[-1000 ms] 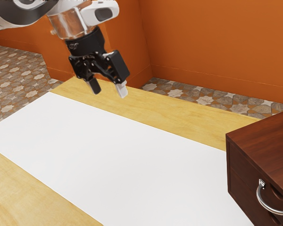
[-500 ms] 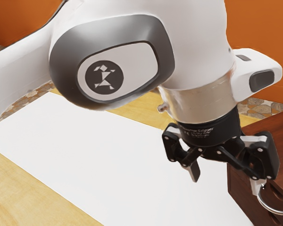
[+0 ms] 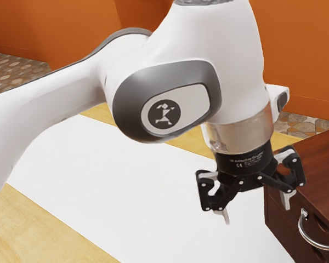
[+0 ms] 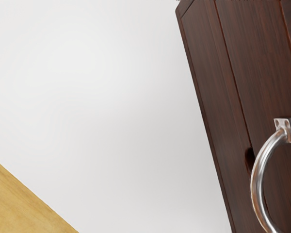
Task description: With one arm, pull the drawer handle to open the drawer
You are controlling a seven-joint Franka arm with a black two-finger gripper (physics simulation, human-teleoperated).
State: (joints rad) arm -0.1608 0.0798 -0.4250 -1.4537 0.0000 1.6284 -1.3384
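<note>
A dark wooden drawer cabinet (image 3: 318,164) stands at the exterior view's right edge, with a curved silver handle (image 3: 311,234) on its front. My black gripper (image 3: 256,208) hangs open just above the white mat, close to the cabinet's front corner, nothing between its fingers. One fingertip (image 3: 287,201) is near the cabinet's edge, above and beside the handle. In the wrist view the cabinet front (image 4: 233,97) and the silver handle (image 4: 262,179) lie off to one side of the hand.
A white mat (image 3: 126,181) covers the light wooden table (image 3: 38,235). Orange walls and a patterned tile floor (image 3: 11,66) lie behind. My large white arm (image 3: 170,82) crosses the upper middle of the exterior view.
My arm has swung from the exterior view's upper left down to the right, bringing the open gripper next to the cabinet. The drawer has not moved.
</note>
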